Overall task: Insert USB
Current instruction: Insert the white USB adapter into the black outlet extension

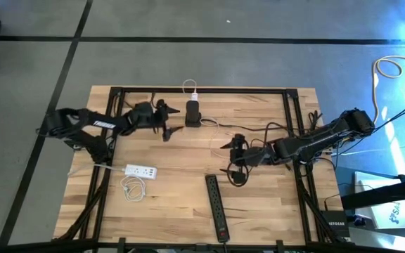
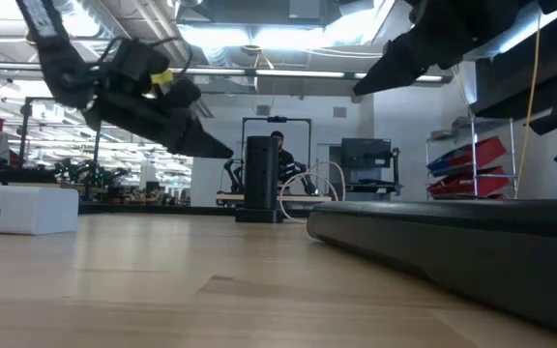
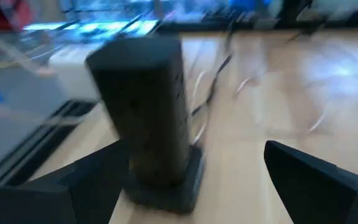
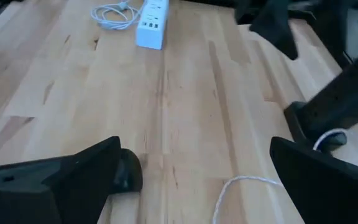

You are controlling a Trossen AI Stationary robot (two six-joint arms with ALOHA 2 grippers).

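Left claw [image 1: 166, 121] wide open, empty, just beside black tower [image 1: 193, 112] at far edge of surface [image 1: 174, 190]; right claw [image 1: 232, 160] open, empty, near tower; white cable [image 4: 241, 186] beside tower; grab plug squarely first

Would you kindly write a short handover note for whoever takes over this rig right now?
Left gripper: open, empty, raised just left of the black tower power strip.
Right gripper: open, empty, raised over mid-table, right of centre.
The tower stands upright at the far edge with a white cable at its top.
White power strip with its coiled white cord lies front left; flat black power strip lies front centre.
Done: nothing is grasped.
Left: picking up the USB plug and inserting it; which cable is meant is unclear.
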